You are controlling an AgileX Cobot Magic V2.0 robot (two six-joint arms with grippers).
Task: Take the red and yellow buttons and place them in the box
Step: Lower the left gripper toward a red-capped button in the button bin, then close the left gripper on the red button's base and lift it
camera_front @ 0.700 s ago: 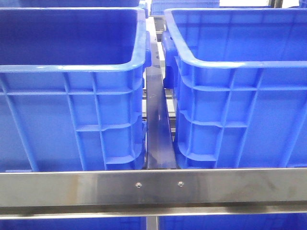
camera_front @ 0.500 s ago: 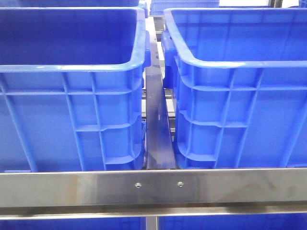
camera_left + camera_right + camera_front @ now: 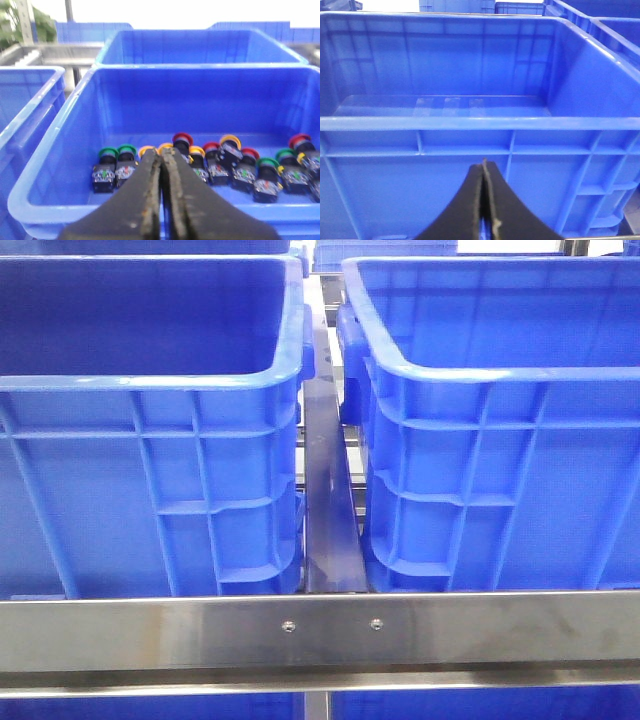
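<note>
In the left wrist view a blue crate [image 3: 60,125] holds a row of push buttons on its floor. Among them are red buttons [image 3: 182,140], yellow buttons [image 3: 230,142] and green ones [image 3: 108,152]. My left gripper [image 3: 162,152] hovers above the crate's near rim, shut and holding nothing. In the right wrist view my right gripper [image 3: 483,165] is shut and empty, level with the near outer wall of an empty blue box [image 3: 470,135]. Neither gripper shows in the front view.
The front view shows two tall blue crates, left [image 3: 150,380] and right [image 3: 480,370], with a metal rail [image 3: 325,500] between them and a steel crossbar [image 3: 320,630] in front. More blue crates [image 3: 200,47] stand behind the button crate.
</note>
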